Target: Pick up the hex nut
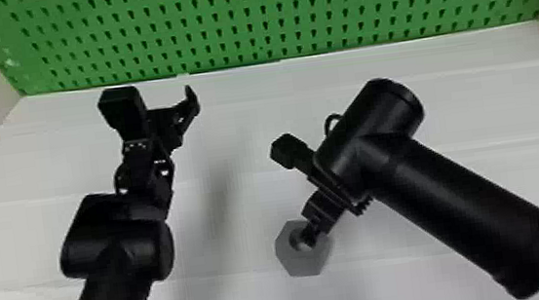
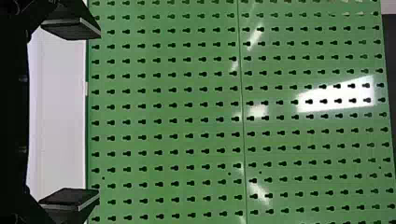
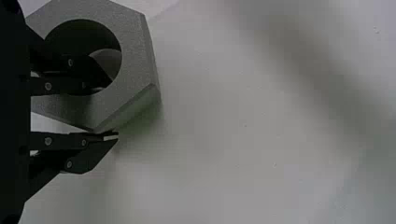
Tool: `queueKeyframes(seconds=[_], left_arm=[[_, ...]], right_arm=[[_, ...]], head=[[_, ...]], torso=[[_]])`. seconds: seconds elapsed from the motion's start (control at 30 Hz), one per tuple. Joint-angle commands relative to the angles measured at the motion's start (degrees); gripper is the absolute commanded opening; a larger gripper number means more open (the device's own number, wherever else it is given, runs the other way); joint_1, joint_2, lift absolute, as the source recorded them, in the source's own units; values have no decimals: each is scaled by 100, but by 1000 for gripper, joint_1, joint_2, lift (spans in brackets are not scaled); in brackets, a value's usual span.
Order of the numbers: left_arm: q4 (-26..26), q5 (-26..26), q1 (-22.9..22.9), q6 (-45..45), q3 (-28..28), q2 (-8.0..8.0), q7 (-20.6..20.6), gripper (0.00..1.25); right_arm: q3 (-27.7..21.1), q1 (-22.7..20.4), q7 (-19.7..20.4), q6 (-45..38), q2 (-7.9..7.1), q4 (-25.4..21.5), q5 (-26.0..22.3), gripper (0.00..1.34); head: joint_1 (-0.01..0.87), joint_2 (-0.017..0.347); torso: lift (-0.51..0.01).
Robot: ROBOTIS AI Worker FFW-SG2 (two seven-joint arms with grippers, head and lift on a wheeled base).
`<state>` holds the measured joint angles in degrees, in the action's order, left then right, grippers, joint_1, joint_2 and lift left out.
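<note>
The grey hex nut [image 1: 303, 260] is at the lower middle of the head view, with my right gripper [image 1: 312, 236] coming in from its upper right. In the right wrist view the nut [image 3: 133, 56] has one finger inside its round hole and the other against its outer side; the right gripper [image 3: 114, 109] is shut on the nut's wall between them. My left gripper [image 1: 175, 118] is held over the left side of the table, away from the nut. In the left wrist view this left gripper [image 2: 99, 113] is open, its fingers wide apart with nothing between.
A white table [image 1: 488, 100] stretches under both arms. Behind its far edge stands a green pegboard [image 1: 266, 12]. The right forearm crosses the right half of the table, and the left arm comes up from the lower left.
</note>
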<state>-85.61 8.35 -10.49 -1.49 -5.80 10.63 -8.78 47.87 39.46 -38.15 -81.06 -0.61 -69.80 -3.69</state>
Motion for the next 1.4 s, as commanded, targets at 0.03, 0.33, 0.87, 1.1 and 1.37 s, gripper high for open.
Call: queueKeyframes(seconds=[0.03,0.33,0.87,1.1,1.37], left_arm=[[1,0,3,0,0,0,-1,1158],[1,9,38,-26,26,0,-1,1158],[1,9,64,-35,26,0,-1,1158],[1,9,82,-35,35,0,-1,1158],[1,18,99,-44,26,0,-1,1158]], right_arm=[[-50,-17,0,55,0,2,-9,425],[-278,-52,-9,178,0,-122,-18,422],[-1254,-237,-9,504,26,-491,299,420],[-1781,-368,-9,662,43,-702,510,420],[-2300,-535,-9,881,66,-895,677,420]], head=[[785,150],[785,150],[785,150],[785,150],[785,150]], torso=[[-80],[-80],[-80],[-80],[-80]])
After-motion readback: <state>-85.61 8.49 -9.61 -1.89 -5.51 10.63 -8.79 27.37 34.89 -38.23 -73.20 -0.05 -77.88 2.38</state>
